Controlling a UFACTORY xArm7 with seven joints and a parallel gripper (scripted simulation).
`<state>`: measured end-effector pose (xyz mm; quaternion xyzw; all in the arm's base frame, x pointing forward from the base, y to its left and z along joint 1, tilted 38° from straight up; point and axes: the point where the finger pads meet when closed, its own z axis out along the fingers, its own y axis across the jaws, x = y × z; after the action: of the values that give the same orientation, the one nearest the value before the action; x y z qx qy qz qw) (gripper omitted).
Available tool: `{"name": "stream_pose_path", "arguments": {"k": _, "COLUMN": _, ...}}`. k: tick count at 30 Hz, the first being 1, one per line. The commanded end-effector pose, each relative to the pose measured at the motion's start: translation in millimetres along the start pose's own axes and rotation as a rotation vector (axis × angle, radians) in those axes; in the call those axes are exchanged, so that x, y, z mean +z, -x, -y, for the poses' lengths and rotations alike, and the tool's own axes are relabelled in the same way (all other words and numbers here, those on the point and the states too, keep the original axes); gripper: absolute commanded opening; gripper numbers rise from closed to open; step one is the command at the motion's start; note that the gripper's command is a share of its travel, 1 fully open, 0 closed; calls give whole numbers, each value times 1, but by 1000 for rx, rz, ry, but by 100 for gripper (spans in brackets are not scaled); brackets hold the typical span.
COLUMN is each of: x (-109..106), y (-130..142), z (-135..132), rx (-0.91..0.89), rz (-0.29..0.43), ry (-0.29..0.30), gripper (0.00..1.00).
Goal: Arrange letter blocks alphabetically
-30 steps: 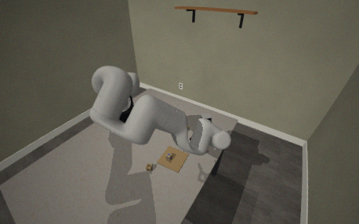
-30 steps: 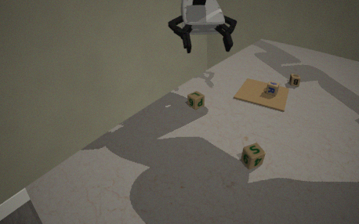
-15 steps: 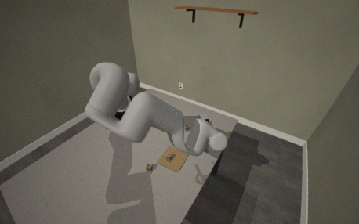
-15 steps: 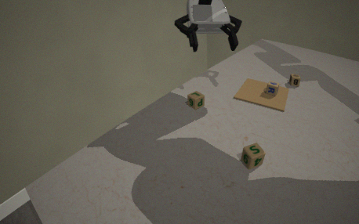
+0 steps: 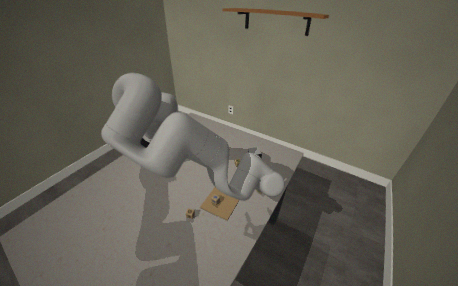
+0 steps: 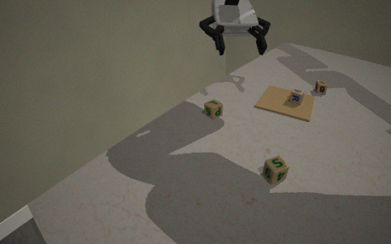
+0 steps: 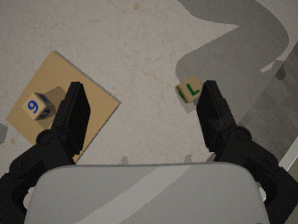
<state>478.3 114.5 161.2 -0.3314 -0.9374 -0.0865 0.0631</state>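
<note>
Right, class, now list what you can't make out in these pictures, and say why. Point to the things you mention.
- Top face of the block beyond the mat (image 5: pixel 224 212) (image 6: pixel 283 103) (image 7: pixel 37 75): too small and blurred in the top and exterior views.
- Block with a green S (image 6: pixel 277 164): outside the wrist view.
- Gripper fingertips, top view: mostly hidden behind the arm.
- Undersides of all four blocks: hidden in every view.
</note>
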Motion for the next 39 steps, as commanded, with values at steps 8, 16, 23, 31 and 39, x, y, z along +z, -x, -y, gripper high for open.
{"name": "stream_pose_path", "arguments": {"k": 8, "x": -5, "y": 0, "z": 16, "rx": -6, "rz": 2, "ry": 9, "gripper": 100}}
{"name": "stream_pose_path", "arguments": {"k": 16, "x": -5, "y": 0, "z": 16, "rx": -6, "rz": 2, "ry": 9, "gripper": 100}}
{"name": "stream_pose_path", "arguments": {"k": 23, "x": -7, "y": 1, "z": 32, "rx": -7, "rz": 3, "ry": 11, "gripper": 100}}
{"name": "stream_pose_path", "arguments": {"k": 31, "x": -7, "y": 1, "z": 32, "rx": -7, "rz": 3, "ry": 11, "gripper": 100}}
{"name": "stream_pose_path", "arguments": {"k": 39, "x": -9, "y": 2, "z": 47, "rx": -8, "rz": 5, "ry": 12, "gripper": 100}}
